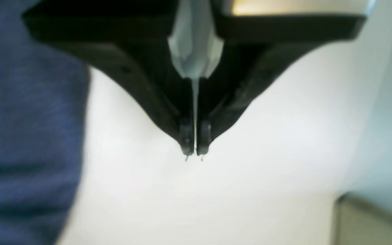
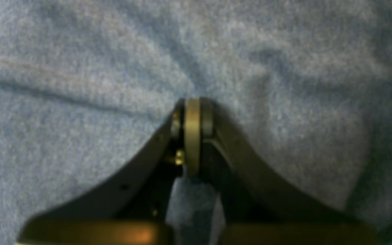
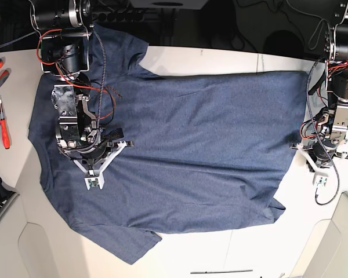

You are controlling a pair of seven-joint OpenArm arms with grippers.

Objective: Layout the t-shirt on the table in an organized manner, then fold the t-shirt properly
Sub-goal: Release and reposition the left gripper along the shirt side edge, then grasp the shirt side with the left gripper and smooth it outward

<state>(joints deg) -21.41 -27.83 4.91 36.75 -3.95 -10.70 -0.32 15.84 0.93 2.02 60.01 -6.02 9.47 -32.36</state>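
- The t-shirt (image 3: 197, 156) lies spread nearly flat across the table (image 3: 220, 61), dark heathered blue, with its sleeves toward the base view's left and its hem toward the right; the cloth shows only shallow wrinkles, and no lettering shows.
- At the base view's far left edge, red-handled tools (image 3: 3, 124) lie on the table beside the shirt.
- The right gripper (image 3: 94, 182) sits over the shirt's left part, fingers pressed together; its wrist view shows the tips against the fabric, where soft creases meet, but blur hides whether any cloth is pinched.
- That arm (image 3: 75, 116) and its cables cover part of the shoulder area.
- The left gripper (image 1: 195, 149) hangs over bare table just off the hem, fingers nearly touching with a thin slit between, holding nothing.
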